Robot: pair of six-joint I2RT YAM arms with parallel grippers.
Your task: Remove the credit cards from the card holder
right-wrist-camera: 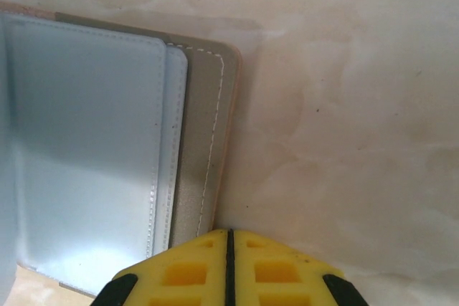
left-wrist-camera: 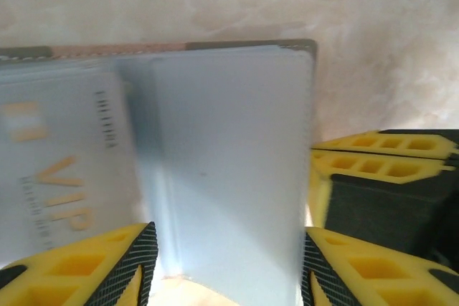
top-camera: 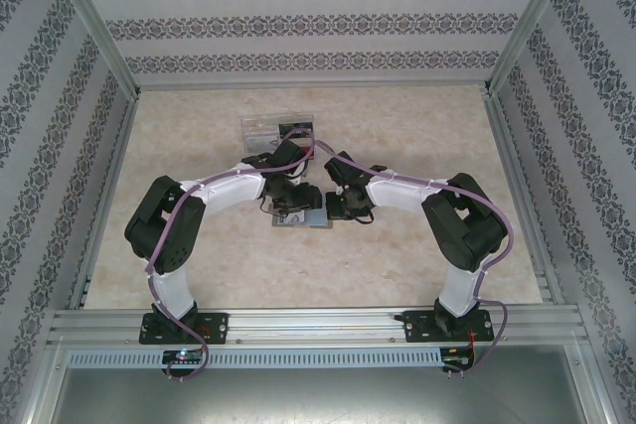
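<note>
We're early: VIP card (left-wrist-camera: 64, 170) still slotted in card holder (right-wrist-camera: 201, 148), left of left claw (left-wrist-camera: 228, 263) — jaws apart, grip unclear. Right claw (right-wrist-camera: 229, 252) closed.

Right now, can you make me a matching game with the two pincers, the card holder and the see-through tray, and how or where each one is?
Things:
1. left pincer
2. right pincer
3. card holder
4. clear tray

States or places:
A. shut tight, fingers together
B. lying open on the table
C. jaws apart, a pale blue-grey panel between them
D. farther back on the table, beyond both pincers

Pairs: 1-C, 2-A, 3-B, 4-D
</note>
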